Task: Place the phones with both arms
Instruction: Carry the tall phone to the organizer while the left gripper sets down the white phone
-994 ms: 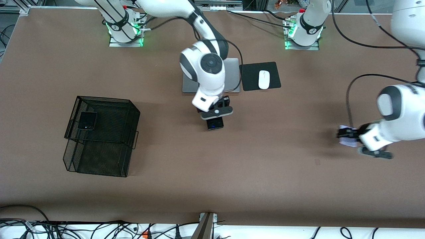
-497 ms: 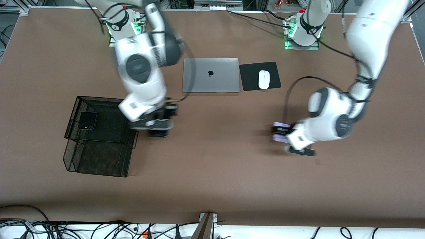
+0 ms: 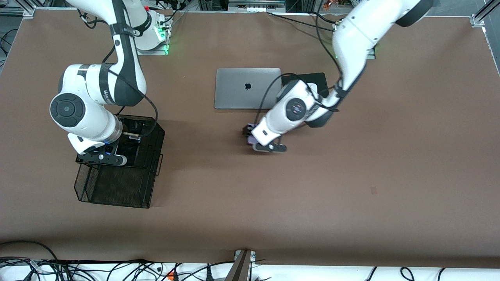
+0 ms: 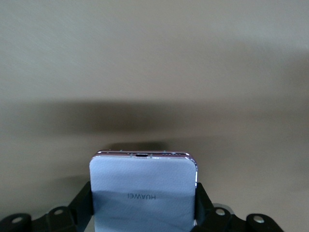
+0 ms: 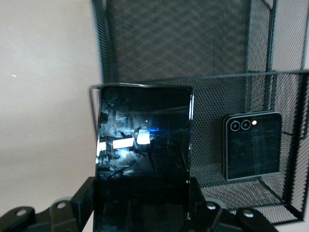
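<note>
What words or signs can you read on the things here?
"HUAWEI", upside down, on the lavender-white phone in the left gripper.
Apple logo, no words, on the grey laptop.
Lettering on the right arm: too small to read.

A glossy black slab phone [image 5: 143,164] stood upright in the right end effector [image 5: 143,212] over the mesh basket [image 3: 148,132]. A squarish black flip phone [image 5: 252,146] lay inside. The left end effector [image 4: 143,220] gripped a lavender-white phone [image 4: 143,193] above mid-worktop.
</note>
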Robot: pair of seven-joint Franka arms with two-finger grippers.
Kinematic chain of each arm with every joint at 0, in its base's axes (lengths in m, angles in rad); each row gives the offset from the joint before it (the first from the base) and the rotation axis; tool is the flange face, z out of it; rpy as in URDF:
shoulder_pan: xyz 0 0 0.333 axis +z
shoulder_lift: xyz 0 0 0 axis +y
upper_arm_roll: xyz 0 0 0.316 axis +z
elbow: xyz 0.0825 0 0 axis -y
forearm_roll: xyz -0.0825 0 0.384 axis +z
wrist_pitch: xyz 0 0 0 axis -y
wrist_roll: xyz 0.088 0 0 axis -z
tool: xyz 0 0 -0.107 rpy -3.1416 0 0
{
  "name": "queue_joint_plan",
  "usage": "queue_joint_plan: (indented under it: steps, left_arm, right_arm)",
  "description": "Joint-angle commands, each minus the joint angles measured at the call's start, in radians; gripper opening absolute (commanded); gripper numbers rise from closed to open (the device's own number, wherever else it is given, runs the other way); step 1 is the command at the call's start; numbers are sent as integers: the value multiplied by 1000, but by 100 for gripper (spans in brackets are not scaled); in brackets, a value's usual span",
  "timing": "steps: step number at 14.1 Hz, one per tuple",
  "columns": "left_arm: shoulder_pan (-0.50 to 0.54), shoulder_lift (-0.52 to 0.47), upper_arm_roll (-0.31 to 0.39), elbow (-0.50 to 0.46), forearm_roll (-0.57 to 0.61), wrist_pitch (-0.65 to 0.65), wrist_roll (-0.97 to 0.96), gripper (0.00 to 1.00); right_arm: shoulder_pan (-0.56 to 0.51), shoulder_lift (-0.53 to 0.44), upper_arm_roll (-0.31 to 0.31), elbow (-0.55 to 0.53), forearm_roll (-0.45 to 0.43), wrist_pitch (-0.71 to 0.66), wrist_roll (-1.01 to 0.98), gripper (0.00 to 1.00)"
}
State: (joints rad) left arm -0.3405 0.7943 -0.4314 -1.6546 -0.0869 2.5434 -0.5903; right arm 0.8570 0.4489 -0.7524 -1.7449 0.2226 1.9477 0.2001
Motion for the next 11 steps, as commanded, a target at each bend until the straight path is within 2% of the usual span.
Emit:
queue_joint_plan:
  steps: [1, 3, 4, 5, 6, 7, 9, 11]
  left_arm:
    - [-26, 19, 10, 56, 22, 3, 3, 100]
    - [-14, -27, 10, 44, 39, -27, -5, 100]
    - [4, -67, 19, 44, 41, -108, -5, 100]
    - [32, -113, 25, 44, 41, -205, -5, 100]
    - [63, -174, 57, 44, 55, -306, 4, 100]
    - [90, -232, 86, 42, 90, -412, 12, 100]
    - [173, -317, 108, 44, 146, -556, 97, 100]
    - [259, -395, 153, 33, 157, -618, 308, 100]
  right_arm:
    - [27, -75, -2, -148, 11, 98, -1, 2]
    - [27, -67, -2, -163, 12, 120, -17, 3]
    - [25, -61, -2, -162, 12, 122, -19, 10]
    - [25, -61, -2, -157, 14, 120, -19, 42]
    - [22, -56, -2, -153, 15, 120, -19, 92]
    - [14, -53, -2, -148, 15, 119, -19, 100]
    - [10, -55, -4, -113, 14, 100, -27, 100]
    - [10, -61, -7, -56, 9, 41, -31, 100]
